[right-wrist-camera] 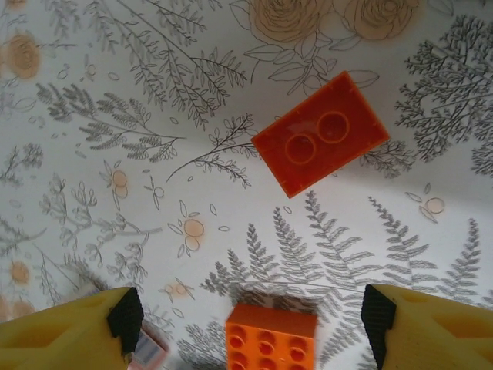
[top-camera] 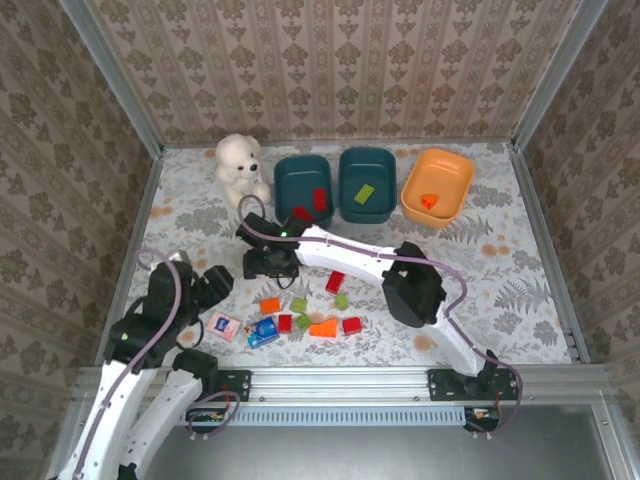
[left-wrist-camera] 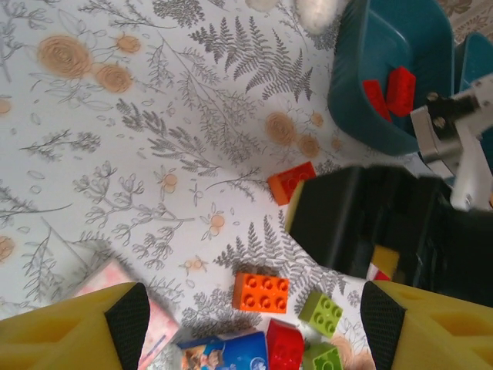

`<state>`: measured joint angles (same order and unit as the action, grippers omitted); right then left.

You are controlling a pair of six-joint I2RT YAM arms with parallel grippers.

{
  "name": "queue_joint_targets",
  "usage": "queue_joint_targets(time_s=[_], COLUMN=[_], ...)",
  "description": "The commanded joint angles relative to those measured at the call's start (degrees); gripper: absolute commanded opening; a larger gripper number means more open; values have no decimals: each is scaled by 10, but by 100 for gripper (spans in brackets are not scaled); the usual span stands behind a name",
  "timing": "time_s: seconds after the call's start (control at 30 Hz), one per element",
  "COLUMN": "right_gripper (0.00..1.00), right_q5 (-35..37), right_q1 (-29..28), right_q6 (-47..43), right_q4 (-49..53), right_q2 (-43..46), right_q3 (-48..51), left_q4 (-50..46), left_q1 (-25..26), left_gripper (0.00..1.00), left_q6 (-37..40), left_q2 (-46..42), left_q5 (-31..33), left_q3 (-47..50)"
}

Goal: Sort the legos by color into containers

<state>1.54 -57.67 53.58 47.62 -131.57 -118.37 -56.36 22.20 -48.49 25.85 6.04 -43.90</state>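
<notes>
Three tubs stand at the back: a teal tub with red bricks, a second teal tub with a green brick, and an orange tub with an orange brick. Loose legos lie mid-table, among them an orange brick, a green one and a red one. My right gripper hovers open over the table; the orange brick lies below, between its fingers, and an upturned red-orange brick lies beyond. My left gripper is open above the cloth, left of the orange brick.
A white teddy bear sits left of the tubs. A blue toy piece and a pink-and-white card lie near the front left of the bricks. The right arm stretches across the middle of the table.
</notes>
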Motion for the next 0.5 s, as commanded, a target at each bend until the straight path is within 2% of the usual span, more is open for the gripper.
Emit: queue_joint_targets(time_s=[0.0, 0.1, 0.23, 0.37, 0.47], right_gripper=[80, 81, 81, 78, 78], right_q5=[41, 69, 84, 99, 98], right_q1=[3, 6, 16, 19, 20], right_q6=[100, 136, 201, 208, 209], right_q4=[72, 47, 73, 47, 71], right_q2=[-35, -49, -79, -101, -137], right_q3=[-51, -53, -81, -101, -160], left_q4=[-78, -94, -103, -103, -103], left_q1=[5, 4, 5, 4, 4], left_gripper=[76, 76, 76, 76, 76], left_q6=[-11, -3, 6, 16, 18], left_q2=[-32, -49, -58, -58, -58], left_q5=[8, -2, -13, -18, -23], left_q3=[-6, -15, -25, -32, -32])
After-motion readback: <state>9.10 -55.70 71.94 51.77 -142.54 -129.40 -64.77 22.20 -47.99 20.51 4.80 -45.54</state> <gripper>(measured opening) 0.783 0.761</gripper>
